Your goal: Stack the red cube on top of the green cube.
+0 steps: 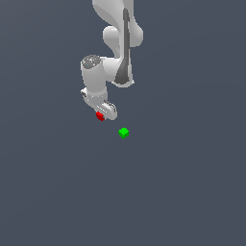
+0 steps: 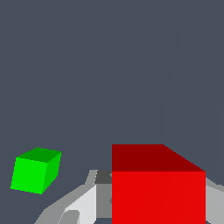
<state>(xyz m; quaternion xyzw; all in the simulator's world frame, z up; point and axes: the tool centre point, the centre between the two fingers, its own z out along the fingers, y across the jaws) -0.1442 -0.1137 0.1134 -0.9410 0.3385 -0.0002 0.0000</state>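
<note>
The red cube sits between the fingers of my white gripper, which is shut on it. In the wrist view the red cube fills the near part of the picture, with grey-white fingers on either side of it. The green cube rests on the dark grey floor, apart from the gripper, a short way toward the exterior view's right and lower down in that picture. It also shows in the wrist view, off to the side of the red cube and not touching it.
The white arm reaches down from the top of the exterior view. The plain dark grey floor spreads all around the two cubes.
</note>
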